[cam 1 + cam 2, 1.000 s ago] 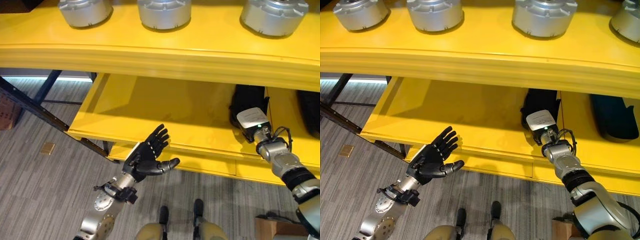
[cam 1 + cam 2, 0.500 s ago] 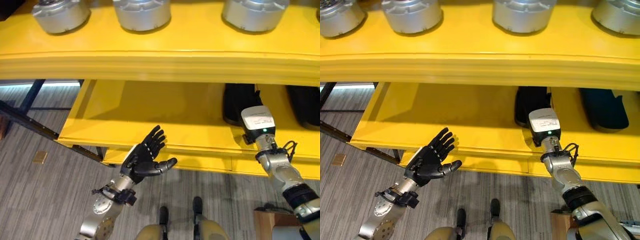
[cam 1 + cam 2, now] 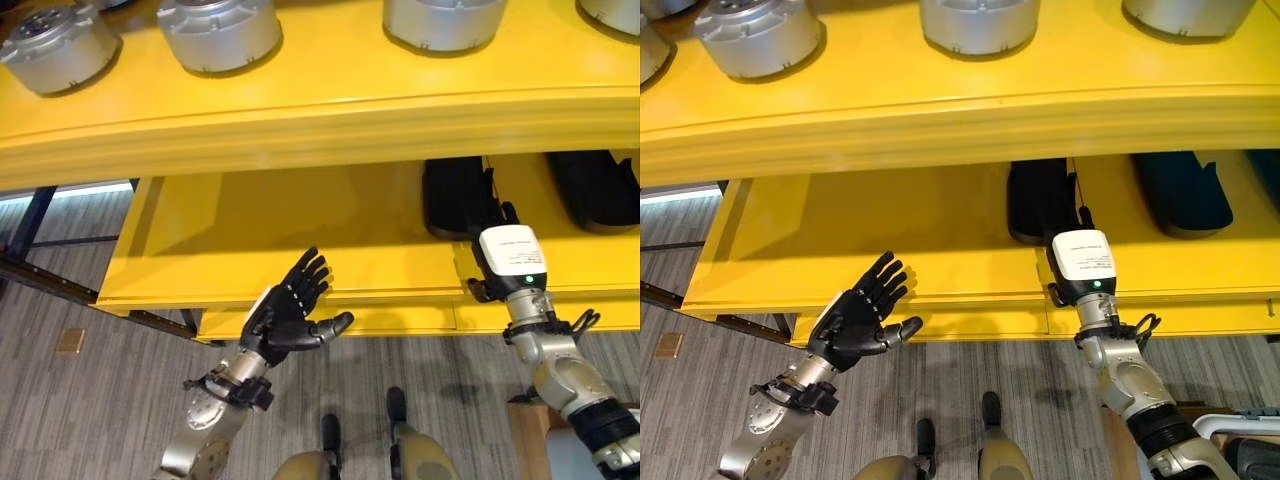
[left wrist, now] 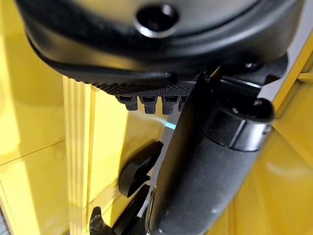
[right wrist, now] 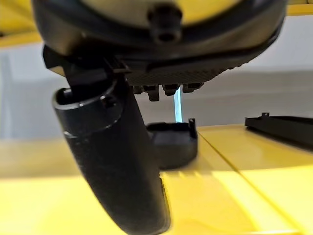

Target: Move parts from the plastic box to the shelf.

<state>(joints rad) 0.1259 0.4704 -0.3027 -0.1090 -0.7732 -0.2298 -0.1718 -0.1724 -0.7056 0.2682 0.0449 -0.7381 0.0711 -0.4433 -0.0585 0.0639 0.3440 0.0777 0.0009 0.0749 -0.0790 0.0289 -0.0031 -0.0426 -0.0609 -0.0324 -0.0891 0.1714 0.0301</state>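
Already on the yellow shelf [image 3: 330, 250], the black part [image 3: 1038, 200] lies past the relaxed, empty right hand [image 3: 494, 218]; left hand [image 3: 290, 315] spread. Probably rigid, light plastic: grip its sides.

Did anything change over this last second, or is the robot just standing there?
The right robot hand has risen a little, close to the black part on the lower shelf; the part stays put. The view itself shifted, so the silver parts above did not move. The left robot hand stays open, holding nothing.
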